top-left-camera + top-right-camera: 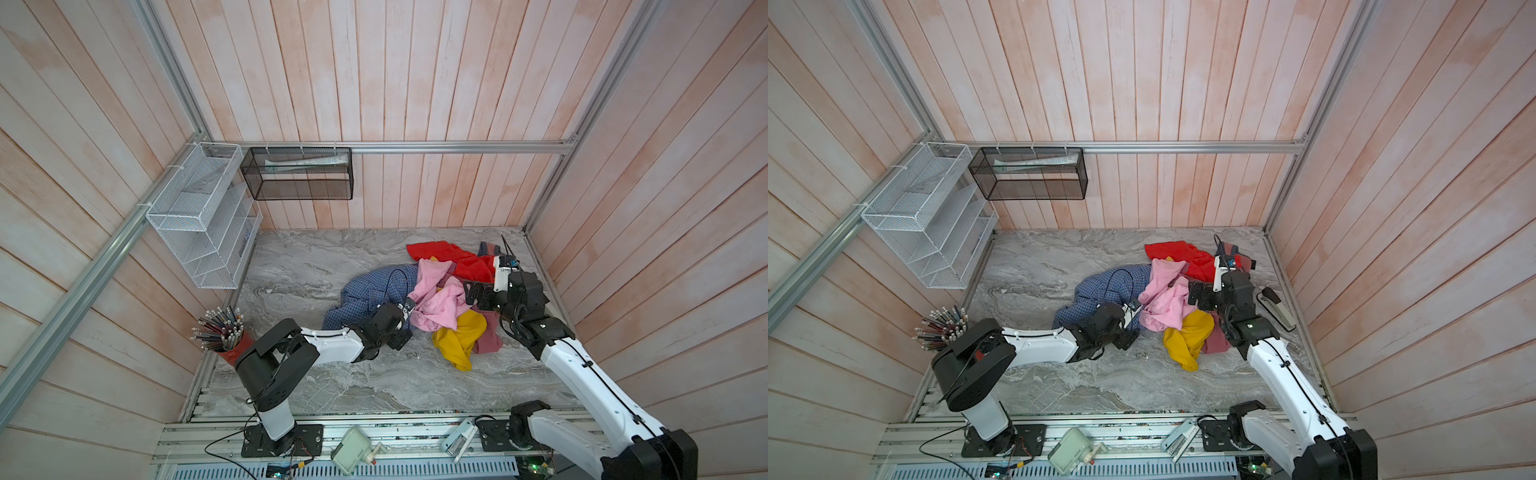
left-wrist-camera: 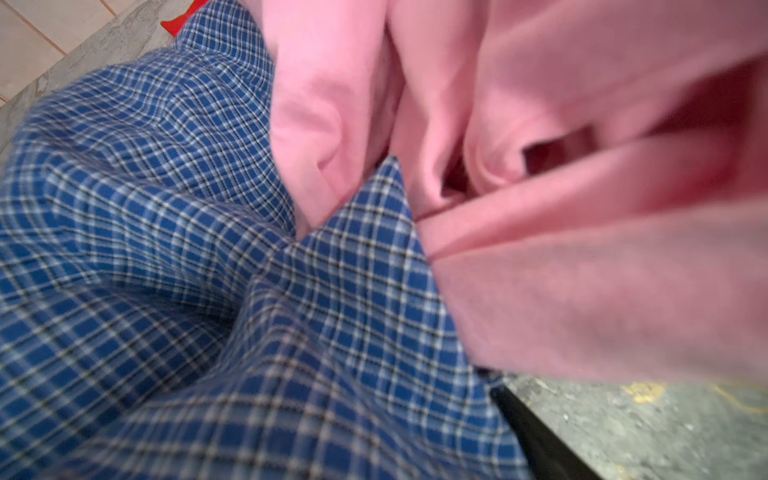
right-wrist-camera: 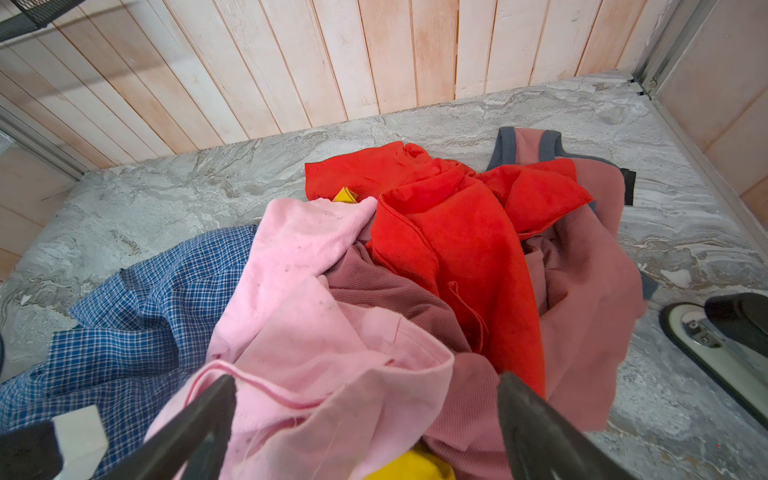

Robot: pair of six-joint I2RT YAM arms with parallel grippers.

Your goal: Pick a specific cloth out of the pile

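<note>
The cloth (image 1: 374,291) (image 1: 1100,291), a blue-and-white check shirt, lies crumpled at the left edge of the pile (image 1: 440,299), partly under its pink garment (image 1: 1163,299). My left gripper (image 1: 409,309) (image 1: 1133,309) is low, where check and pink fabric meet. The check fabric (image 2: 166,249) fills the left and lower part of the left wrist view and bunches between the jaws. Only one black finger (image 2: 536,436) shows, far to one side. My right gripper (image 3: 365,415) (image 1: 469,293) is open over the pile, with its fingers on either side of a pink fold (image 3: 316,374).
Also in the pile are a red cloth (image 1: 449,253), a yellow one (image 1: 459,338) and a dusty rose one (image 1: 490,336). A stapler (image 1: 1277,309) lies by the right wall. A pencil cup (image 1: 226,336) stands front left. Wire racks (image 1: 199,224) hang on the walls.
</note>
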